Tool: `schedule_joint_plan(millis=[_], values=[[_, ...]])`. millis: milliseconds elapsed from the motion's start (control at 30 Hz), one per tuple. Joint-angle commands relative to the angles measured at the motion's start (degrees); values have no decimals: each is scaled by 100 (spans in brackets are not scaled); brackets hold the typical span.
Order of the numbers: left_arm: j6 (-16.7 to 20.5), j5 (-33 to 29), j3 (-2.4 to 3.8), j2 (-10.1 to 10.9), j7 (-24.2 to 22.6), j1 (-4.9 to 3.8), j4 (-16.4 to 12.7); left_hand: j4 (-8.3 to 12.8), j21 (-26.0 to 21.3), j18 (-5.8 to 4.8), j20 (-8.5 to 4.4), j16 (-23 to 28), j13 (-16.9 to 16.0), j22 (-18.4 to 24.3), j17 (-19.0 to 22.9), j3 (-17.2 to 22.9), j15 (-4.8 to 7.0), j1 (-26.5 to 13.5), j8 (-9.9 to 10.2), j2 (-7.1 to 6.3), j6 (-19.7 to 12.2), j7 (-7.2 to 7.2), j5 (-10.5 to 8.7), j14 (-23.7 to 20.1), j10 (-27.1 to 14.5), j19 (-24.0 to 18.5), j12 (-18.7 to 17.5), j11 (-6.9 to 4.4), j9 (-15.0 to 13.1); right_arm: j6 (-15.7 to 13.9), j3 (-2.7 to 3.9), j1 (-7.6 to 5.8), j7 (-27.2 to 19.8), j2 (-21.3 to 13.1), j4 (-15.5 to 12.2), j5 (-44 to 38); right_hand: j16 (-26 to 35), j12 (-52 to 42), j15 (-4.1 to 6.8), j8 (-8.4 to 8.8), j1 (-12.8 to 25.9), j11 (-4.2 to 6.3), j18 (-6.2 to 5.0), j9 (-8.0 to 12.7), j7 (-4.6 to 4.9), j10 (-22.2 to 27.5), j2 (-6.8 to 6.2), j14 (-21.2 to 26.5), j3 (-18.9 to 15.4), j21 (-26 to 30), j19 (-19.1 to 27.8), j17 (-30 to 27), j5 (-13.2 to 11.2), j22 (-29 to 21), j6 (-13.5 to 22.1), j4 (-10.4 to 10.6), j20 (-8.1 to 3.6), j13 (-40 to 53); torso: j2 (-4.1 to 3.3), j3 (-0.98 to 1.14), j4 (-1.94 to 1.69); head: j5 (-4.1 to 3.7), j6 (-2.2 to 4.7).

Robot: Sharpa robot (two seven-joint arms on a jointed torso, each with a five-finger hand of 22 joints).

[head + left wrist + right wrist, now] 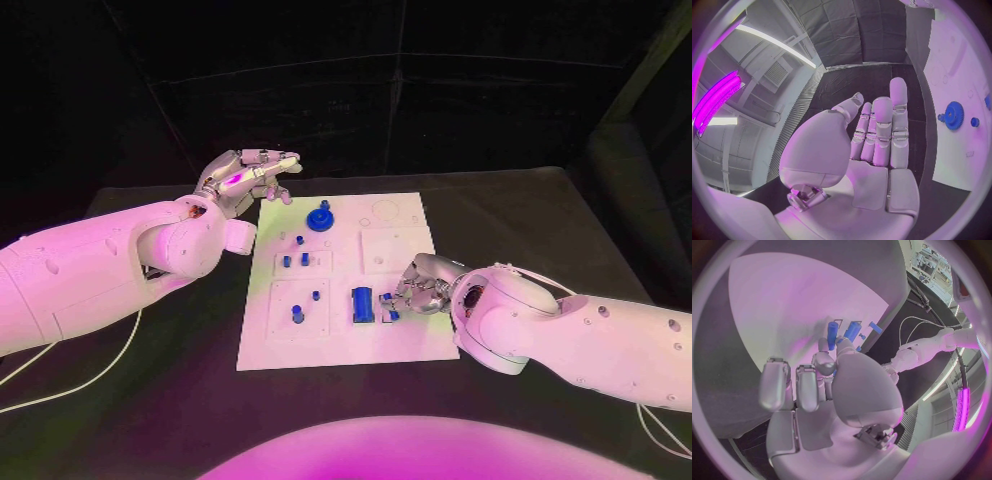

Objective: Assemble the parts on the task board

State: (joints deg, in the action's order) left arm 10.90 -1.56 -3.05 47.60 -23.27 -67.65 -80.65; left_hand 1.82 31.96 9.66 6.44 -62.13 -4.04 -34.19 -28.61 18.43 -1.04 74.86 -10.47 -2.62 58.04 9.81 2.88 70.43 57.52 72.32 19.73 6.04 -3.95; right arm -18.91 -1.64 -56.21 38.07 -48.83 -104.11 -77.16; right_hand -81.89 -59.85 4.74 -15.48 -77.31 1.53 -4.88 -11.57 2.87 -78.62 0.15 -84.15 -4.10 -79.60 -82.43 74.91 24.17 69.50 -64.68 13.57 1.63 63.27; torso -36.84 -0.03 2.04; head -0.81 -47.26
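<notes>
Head view shows the right hand (411,290) low over the near right part of the white task board (404,215), its fingers curled in beside a blue block (362,305) and a smaller blue piece (389,305). Whether it already pinches that smaller piece I cannot tell; in the right wrist view the fingertips (824,360) lie against the blue parts, but a firm hold is not plain. My reading is that setting a part into its slot is the step in hand, and the next move calls for opening the fingers to let go of it there. The left hand (248,175) hovers off the board's far left corner, fingers apart and holding nothing. A blue gear (319,215) stands on the far part of the board, just right of that hand. Small blue pegs (300,260) stand mid-board.
</notes>
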Motion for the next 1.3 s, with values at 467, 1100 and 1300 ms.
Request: schedule_joint_plan(millis=[467,1100,1300], values=[[-109,-4,3,1,31,-8,-18,-5,-24,75,16,23,11,9,14,-44,-1,-1,-26,16,-63,2,10,-37,-40,-3,33,1,8,60,-4,-2,3,80,18,-46,-38,-93,38,-41,307,-9,86,-58,2,-72,-69,-372,-148,-28,5,384,38,13,-90,233,-41,63,0,-4,4,23,0],[-114,-4,3,19,51,-8,-29,-8,-31,73,20,23,13,15,29,-59,-9,-12,-15,8,-99,17,11,-44,-68,-1,33,12,13,-19,-4,-2,-136,-47,-31,-169,10,-59,16,-19,1044,-38,73,-215,25,-25,-98,-359,-841,16,36,330,-2005,-44,-16,276,-21,61,3,5,4,17,16],[-113,-4,3,28,53,-8,-28,-8,-31,73,20,23,13,15,29,-59,-9,-12,-15,8,-99,17,11,-44,-68,-1,33,12,13,288,-4,-1,-421,-203,-137,-76,34,-17,2,11,724,-56,68,-244,49,16,-198,-353,-844,38,54,303,-1963,-71,51,187,-11,34,9,0,8,21,7]])
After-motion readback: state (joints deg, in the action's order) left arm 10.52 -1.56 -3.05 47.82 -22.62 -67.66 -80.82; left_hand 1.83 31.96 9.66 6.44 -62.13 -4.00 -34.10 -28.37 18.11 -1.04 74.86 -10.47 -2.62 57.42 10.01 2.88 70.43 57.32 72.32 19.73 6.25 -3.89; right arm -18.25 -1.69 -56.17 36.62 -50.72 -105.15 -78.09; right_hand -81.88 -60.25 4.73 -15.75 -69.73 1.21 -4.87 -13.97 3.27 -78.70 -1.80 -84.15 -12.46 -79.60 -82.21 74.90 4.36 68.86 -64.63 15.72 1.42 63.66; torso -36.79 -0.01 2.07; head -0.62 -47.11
